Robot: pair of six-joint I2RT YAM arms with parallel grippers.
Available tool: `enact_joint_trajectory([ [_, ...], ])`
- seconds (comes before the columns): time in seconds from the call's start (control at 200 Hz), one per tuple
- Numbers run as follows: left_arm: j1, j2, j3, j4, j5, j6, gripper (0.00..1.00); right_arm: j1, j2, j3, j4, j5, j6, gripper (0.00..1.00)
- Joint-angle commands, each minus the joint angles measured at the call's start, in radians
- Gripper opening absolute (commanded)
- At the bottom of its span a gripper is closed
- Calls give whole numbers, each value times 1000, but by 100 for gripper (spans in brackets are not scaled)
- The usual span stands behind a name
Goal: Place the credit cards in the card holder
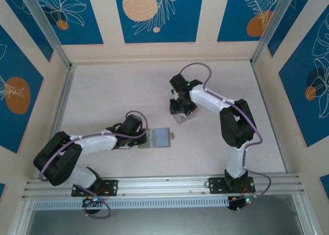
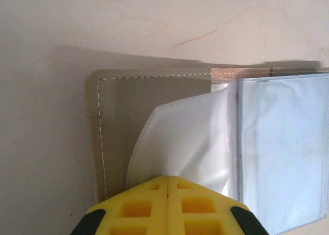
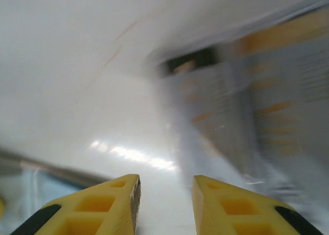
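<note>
The card holder (image 2: 123, 116) is grey with white dotted stitches. The wall (image 1: 154, 14) up top is blue with orange circles.

Robot lab test cell: pale tabletop (image 1: 118, 91) boxed by aluminium frame posts (image 1: 50, 34), blue panels (image 1: 157, 14) printed with leaves, orange discs; left arm (image 1: 92, 141), right arm (image 1: 226, 109) bolted to extruded rail (image 1: 164, 183).

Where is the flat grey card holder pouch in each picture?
Top external: the flat grey card holder pouch lies open just below the middle, at the left gripper.
Left wrist: it runs from well left of the middle to the right edge, with the grey cover on the left and a clear page pinched in the yellow fingers.
Right wrist: too blurred to tell.
Shared landmark: the pale table.
</note>
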Motion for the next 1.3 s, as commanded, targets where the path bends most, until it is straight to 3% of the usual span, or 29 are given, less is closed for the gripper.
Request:
enact_joint_trajectory([
  [0.0,5,3,-30,-79,-32,9,0,-42,-8,44,-75,138,-32,35],
  [0.195,6,3,-30,-67,-23,5,0,-57,64,125,-117,226,-54,37],
  [0.66,7,4,-37,-62,-19,3,0,-33,124,152,-116,177,-67,35],
  [0.92,6,12,-36,-54,-17,1,0,-10,119,158,-126,189,-72,27],
  [1.295,5,17,-41,-51,-17,-2,0,22,112,182,-171,241,-73,28],
])
